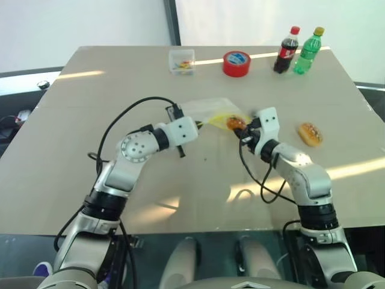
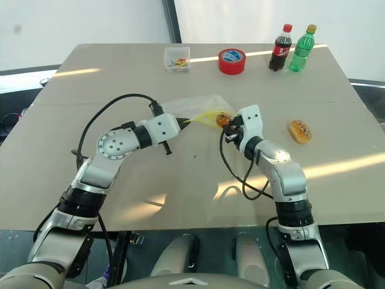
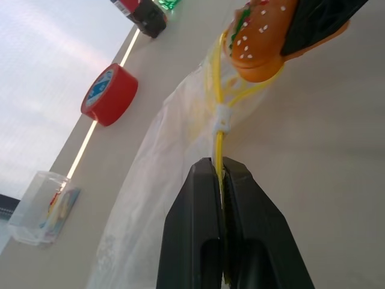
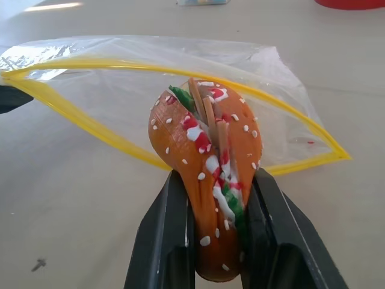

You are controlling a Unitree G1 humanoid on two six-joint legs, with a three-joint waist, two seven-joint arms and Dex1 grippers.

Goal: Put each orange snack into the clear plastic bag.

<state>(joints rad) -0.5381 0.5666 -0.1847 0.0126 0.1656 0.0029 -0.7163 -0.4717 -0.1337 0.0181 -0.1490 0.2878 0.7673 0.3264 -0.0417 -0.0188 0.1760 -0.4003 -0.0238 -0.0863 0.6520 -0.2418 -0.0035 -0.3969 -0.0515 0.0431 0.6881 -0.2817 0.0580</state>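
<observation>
1. Our left claw [image 1: 203,124] was pinched tight on the yellow strip of the clear plastic bag [image 4: 180,78], lifting its mouth open above the tabletop [image 1: 90,120].
2. Our right claw [image 4: 216,198] gripped one orange snack [image 4: 207,180] right at that mouth—not yet inside, we judged.
3. The second orange snack [image 1: 310,133] lay untouched, well apart to the right—both remained to bag.

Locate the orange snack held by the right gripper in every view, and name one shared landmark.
Left eye: held orange snack, centre, at the clear plastic bag.
Right eye: centre.
Left wrist: top right.
Right wrist: centre, between the fingers.
Landmark: the bag's yellow strip.
</observation>
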